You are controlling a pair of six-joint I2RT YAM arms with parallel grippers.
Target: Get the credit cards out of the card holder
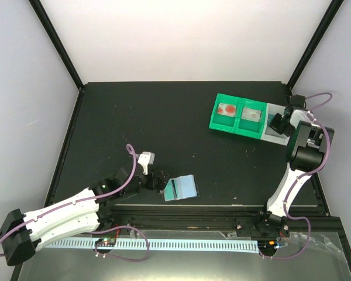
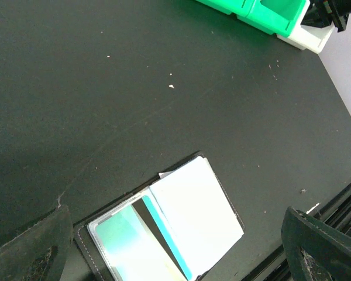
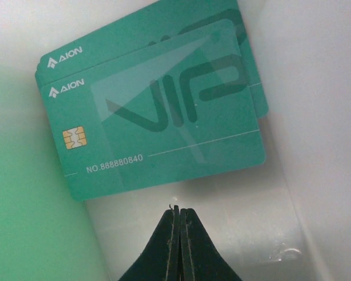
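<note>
The card holder (image 1: pixel 181 188) lies open on the black table near the front edge. In the left wrist view it (image 2: pixel 196 216) shows a whitish right panel and a teal credit card (image 2: pixel 120 237) in its left clear pocket. My left gripper (image 1: pixel 158 180) is open just left of it, its fingers (image 2: pixel 35 246) wide apart, touching nothing. My right gripper (image 1: pixel 276 123) hangs in the tray's white end compartment. It (image 3: pixel 180 212) is shut and empty, just short of two stacked teal credit cards (image 3: pixel 158 111) lying there.
The green-and-white three-compartment tray (image 1: pixel 237 126) stands at the back right, with small items in its two green compartments. Its white wall (image 3: pixel 316 117) closely surrounds my right gripper. A metal rail (image 1: pixel 222 213) runs along the table's front edge. Black frame posts stand at the back corners.
</note>
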